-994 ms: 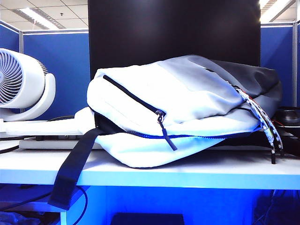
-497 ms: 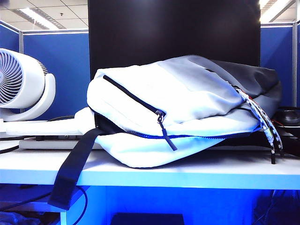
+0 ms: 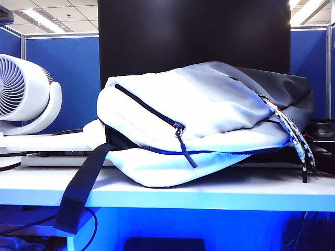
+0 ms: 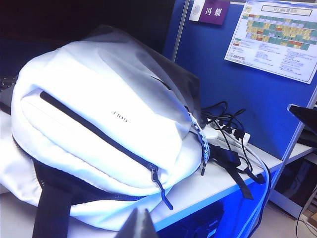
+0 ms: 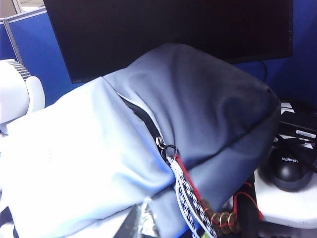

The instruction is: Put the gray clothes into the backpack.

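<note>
From the outside camera, the backpack [image 3: 193,125] lay fat on the table [image 3: 220,196]; no arms showed. The left wrist camera showed the left gripper [image 4: 140,224] pinched together, empty, above the backpack. The right gripper [image 5: 143,220] was together too. No clothes showed, probably inside already. Next, maybe zipping.

A dark object [image 3: 5,15] now juts into the exterior view at the 10 o'clock corner, against the ceiling above the fan [image 3: 23,94]; half a second earlier only a sliver of it showed there, and a second ago none. What it is cannot be told from so small a part. Nothing else differs in that view: the backpack [image 3: 204,120] shows no shift.
</note>
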